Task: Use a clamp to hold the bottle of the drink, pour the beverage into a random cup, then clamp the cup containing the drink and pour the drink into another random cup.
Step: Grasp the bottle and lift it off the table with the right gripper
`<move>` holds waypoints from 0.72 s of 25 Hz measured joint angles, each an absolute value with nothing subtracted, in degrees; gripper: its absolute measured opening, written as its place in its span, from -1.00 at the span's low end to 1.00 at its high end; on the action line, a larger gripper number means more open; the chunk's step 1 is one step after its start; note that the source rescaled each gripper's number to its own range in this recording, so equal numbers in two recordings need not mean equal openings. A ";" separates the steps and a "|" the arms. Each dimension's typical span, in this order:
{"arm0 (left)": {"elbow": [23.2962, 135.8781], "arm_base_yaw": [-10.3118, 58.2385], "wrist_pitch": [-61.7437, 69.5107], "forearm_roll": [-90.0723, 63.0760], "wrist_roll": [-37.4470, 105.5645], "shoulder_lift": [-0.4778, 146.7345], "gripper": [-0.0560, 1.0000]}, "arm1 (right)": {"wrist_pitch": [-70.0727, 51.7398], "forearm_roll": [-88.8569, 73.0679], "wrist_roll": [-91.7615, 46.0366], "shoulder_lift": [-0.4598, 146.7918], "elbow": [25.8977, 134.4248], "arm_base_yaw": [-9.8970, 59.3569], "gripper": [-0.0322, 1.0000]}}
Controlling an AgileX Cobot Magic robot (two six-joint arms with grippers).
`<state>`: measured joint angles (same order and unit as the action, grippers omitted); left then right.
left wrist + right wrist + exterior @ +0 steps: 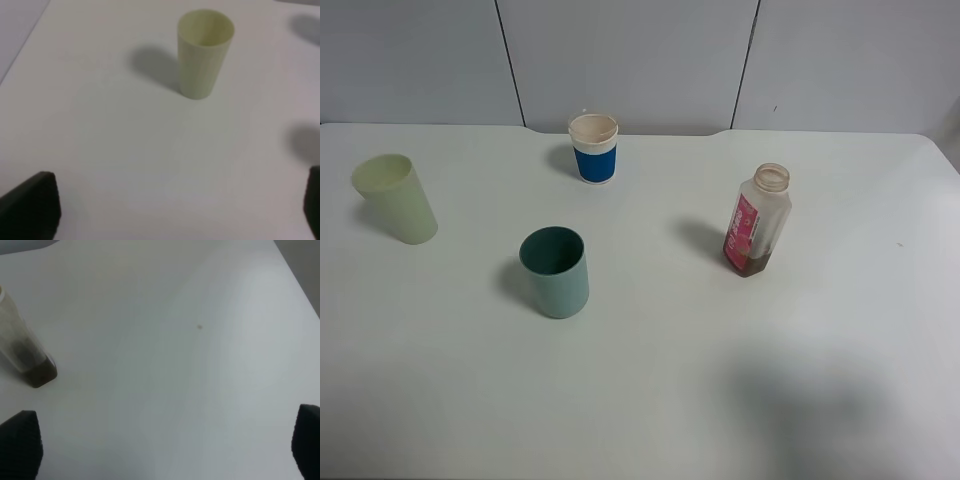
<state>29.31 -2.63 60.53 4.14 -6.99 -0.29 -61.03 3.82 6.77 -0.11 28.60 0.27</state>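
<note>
Right gripper point(162, 450) spread wide, empty; left gripper point(172, 205) likewise. Bottle point(757, 222) upright, uncapped, right of centre on table point(650, 400), little drink point(748, 265) in it. Suggest clamping mid-body, square-on, holding it vertical until over the teal cup point(554, 270).

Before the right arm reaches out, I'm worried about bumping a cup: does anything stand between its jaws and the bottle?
Nothing visible. Only bare table lies between the open jaws and the bottle; the teal cup, blue cup and pale green cup all stand left of it in the high view.
</note>
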 joint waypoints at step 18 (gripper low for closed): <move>29.31 -2.63 60.53 4.14 -6.99 -0.29 0.86 | -54.63 4.04 -3.05 21.02 32.78 1.83 1.00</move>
